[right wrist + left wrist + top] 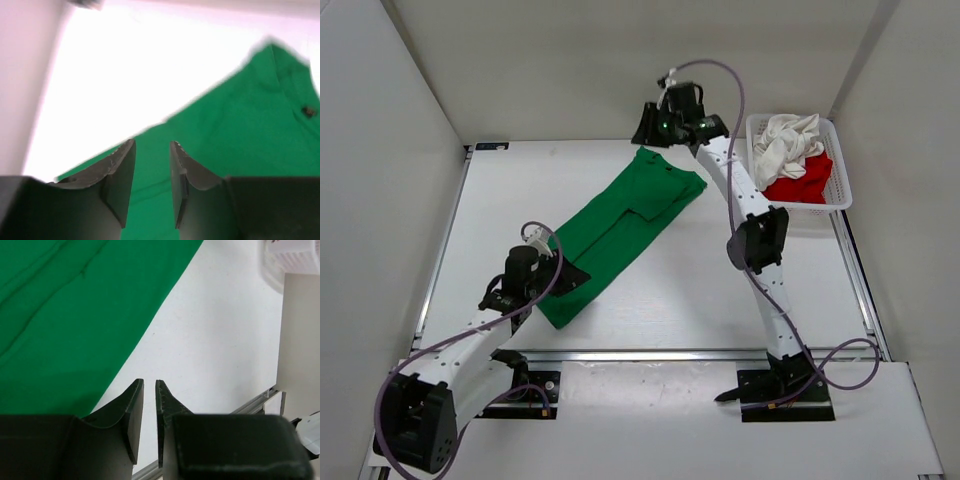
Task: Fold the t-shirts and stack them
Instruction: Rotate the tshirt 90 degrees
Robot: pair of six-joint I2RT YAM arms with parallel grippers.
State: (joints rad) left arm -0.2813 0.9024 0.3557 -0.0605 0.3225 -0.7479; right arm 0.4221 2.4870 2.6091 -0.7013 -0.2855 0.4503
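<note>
Showing overhead only: red t-shirt

Bare worktop is free right of the green t-shirt, also in the far left corner. The shirt lies diagonally across middle-left. The right arm spans near to far, splitting off the right strip. A white mesh basket blocks the far right corner. Enclosure walls close the left, far and right sides.
</note>
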